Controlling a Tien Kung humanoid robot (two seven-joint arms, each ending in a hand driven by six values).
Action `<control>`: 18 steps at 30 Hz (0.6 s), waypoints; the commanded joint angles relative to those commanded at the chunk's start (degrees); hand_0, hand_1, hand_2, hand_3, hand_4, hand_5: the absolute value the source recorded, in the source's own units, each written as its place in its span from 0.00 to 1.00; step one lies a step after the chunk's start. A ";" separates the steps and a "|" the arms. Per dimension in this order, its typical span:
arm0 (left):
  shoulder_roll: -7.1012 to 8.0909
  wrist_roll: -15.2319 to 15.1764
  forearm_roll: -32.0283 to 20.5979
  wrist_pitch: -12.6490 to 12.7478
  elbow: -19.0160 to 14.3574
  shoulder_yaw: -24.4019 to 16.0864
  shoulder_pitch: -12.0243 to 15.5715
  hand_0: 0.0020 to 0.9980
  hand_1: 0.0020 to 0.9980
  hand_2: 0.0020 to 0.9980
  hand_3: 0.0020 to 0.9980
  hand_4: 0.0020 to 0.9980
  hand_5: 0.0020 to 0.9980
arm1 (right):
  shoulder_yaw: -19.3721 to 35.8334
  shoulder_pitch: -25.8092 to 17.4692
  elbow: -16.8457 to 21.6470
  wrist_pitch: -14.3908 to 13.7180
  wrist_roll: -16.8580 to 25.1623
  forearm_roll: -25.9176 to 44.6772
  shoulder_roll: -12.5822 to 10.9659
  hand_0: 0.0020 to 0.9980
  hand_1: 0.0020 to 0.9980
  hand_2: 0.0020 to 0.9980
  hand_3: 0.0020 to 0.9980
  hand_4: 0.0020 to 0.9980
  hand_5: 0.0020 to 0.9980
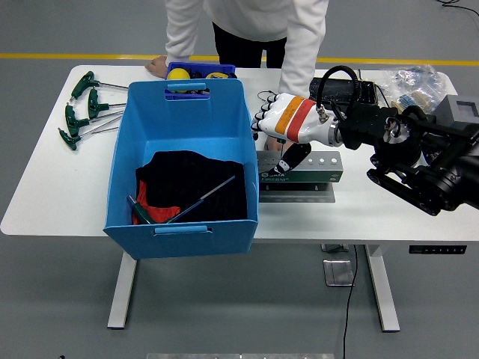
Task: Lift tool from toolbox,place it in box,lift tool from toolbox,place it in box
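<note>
At the upper left of the frame, a cluster of green T-handle wrenches (84, 112) lies loose on the white table (45, 194). To their right, filling the left-centre of the frame, stands a large blue box (183, 168). On its floor lie a black cloth (191, 183) and a bit of red cloth (153, 212), with two green-handled tools (196, 200) resting across them, so at least part of the task looks already done.

Behind the box, at the top centre, a person in a white top (247, 19) leans over the far edge. One of their hands (156, 66) rests flat on the table; the other arm reaches down toward the toolbox, its hand hidden behind the robot's hand.

Just right of the box, at the centre of the frame, sits the toolbox (299, 173), a grey metal rack with a row of holes along its top. The robot's right hand (275, 134), white with orange and red bands, hovers over the rack's left end, its back to the camera. Whether the fingers have closed on a tool cannot be told; a green-handled tool stands upright in the rack.

This appears to be the reach-and-grasp stage of a lift. The next move likely calls for a firm grip on a handle, a straight upward pull, then a carry left over the box's rim.

The left arm is not visible.
</note>
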 joint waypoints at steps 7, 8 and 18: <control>0.19 -0.09 0.79 0.57 -0.21 -0.59 -0.48 0.75 0.67 0.76 0.77 0.79 0.74 | -1.62 0.70 -3.33 0.98 -0.37 1.58 1.17 0.78 0.68 0.70 0.59 1.00 0.68; 0.21 -0.11 0.83 0.64 -0.22 -0.58 -0.55 0.75 0.67 0.76 0.77 0.79 0.74 | -1.99 0.63 -3.69 1.29 -0.65 2.26 1.28 0.78 0.68 0.70 0.59 1.00 0.68; 0.22 -0.25 0.85 1.02 -0.17 -0.76 -0.86 0.75 0.66 0.76 0.76 0.79 0.74 | -3.61 0.07 -6.22 3.05 -1.37 5.03 2.32 0.77 0.66 0.69 0.58 1.00 0.69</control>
